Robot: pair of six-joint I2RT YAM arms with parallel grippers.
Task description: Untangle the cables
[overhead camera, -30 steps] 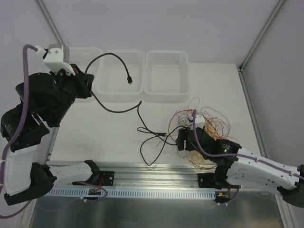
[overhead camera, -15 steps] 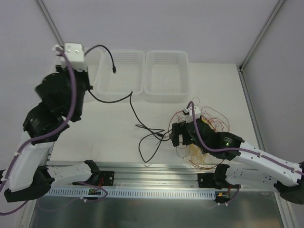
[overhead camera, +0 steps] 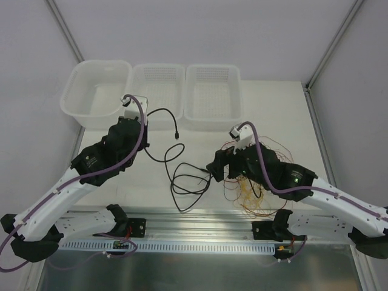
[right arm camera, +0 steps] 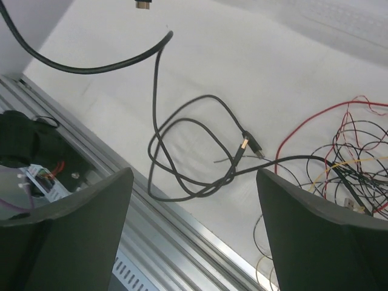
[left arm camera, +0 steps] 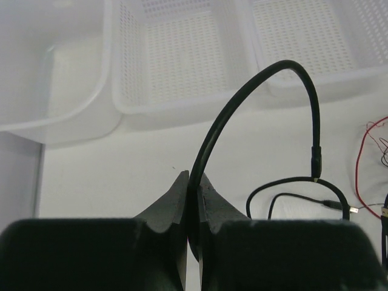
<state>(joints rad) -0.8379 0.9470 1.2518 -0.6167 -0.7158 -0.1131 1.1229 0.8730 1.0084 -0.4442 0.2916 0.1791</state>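
Black cable (left arm camera: 254, 85): clamped in left tool (left arm camera: 193, 200), held off desk (left arm camera: 109, 170), presumably to draw it clear of wire tangle (right arm camera: 357, 151). Right tool (right arm camera: 194, 182): fingers apart, empty (poised over slack loops).

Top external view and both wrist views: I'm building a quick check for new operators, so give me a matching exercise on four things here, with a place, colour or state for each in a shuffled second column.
Column one
1. left gripper
2. right gripper
3. thin wires
4. white baskets

Column two
A. open, over the loops of the black cable
B. in a row along the table's far edge
C. shut on the black cable
D. a red, yellow and black tangle

Pairs: 1-C, 2-A, 3-D, 4-B
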